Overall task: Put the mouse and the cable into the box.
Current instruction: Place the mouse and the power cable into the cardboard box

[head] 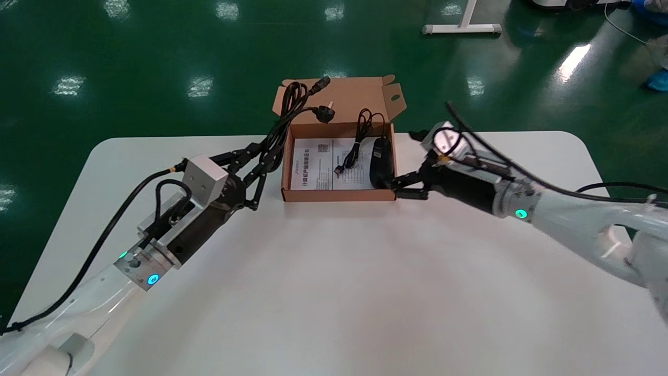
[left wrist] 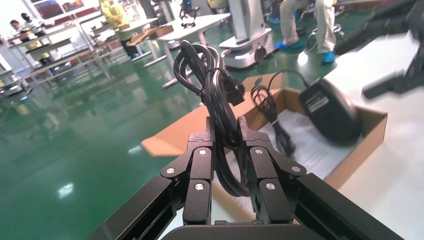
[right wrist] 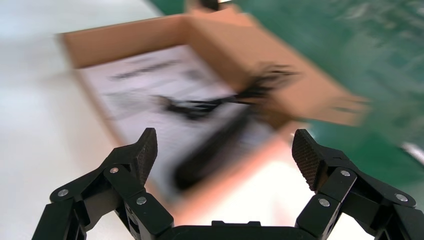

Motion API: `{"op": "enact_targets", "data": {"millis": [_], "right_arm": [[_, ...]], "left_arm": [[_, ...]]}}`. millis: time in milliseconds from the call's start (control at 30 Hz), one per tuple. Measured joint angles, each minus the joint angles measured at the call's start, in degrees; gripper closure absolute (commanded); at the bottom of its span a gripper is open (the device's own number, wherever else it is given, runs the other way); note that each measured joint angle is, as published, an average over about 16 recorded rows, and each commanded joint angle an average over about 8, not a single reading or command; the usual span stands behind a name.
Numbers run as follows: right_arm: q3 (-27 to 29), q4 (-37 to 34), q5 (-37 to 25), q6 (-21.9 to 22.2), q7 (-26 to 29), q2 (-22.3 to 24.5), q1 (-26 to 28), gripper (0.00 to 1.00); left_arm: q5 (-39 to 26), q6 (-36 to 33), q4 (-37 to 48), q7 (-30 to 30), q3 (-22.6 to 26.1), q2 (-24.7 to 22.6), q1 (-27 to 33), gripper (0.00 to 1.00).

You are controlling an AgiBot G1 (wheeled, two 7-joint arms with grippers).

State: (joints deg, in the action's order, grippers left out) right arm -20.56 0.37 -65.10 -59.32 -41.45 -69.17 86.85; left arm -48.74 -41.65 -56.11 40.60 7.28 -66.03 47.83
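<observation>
An open cardboard box (head: pixel 336 195) stands on the white table, its lid flap up behind. Inside, a black mouse (head: pixel 381 155) lies against the right wall, its thin cord (head: pixel 359 142) bundled beside it. My left gripper (head: pixel 267 156) hovers at the box's left wall, shut on a coiled black power cable (head: pixel 290 107) whose plugs hang over the lid. The left wrist view shows this cable (left wrist: pixel 210 75) pinched in the left gripper (left wrist: pixel 226 131), with the mouse (left wrist: pixel 330 110) beyond. My right gripper (head: pixel 397 188) is open and empty at the box's front right corner; the right wrist view shows it (right wrist: pixel 225 147) before the blurred mouse (right wrist: pixel 210 150).
A printed sheet (head: pixel 318 167) lines the box floor. The table (head: pixel 334 271) is bare and white in front of the box. Green floor lies past the table's far edge, with a desk leg (head: pixel 462 26) far behind.
</observation>
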Motion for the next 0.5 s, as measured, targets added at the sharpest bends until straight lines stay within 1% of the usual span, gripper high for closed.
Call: {"op": "enact_targets", "data": {"millis": [233,500], "right_arm": [[0.5,-0.2,0.7,-2.4,0.4,5.9,1.2,0.0],[1.2,-1.0,1.7,-3.9,0.9,10.7,1.0,0.0]], "left_arm": [[-0.2,-4.9,10.3,4.8,0.8,-3.4,5.3,1.0],[-1.3,-10.0,19.6,8.9,1.9,-4.9,9.6,1.0]]}}
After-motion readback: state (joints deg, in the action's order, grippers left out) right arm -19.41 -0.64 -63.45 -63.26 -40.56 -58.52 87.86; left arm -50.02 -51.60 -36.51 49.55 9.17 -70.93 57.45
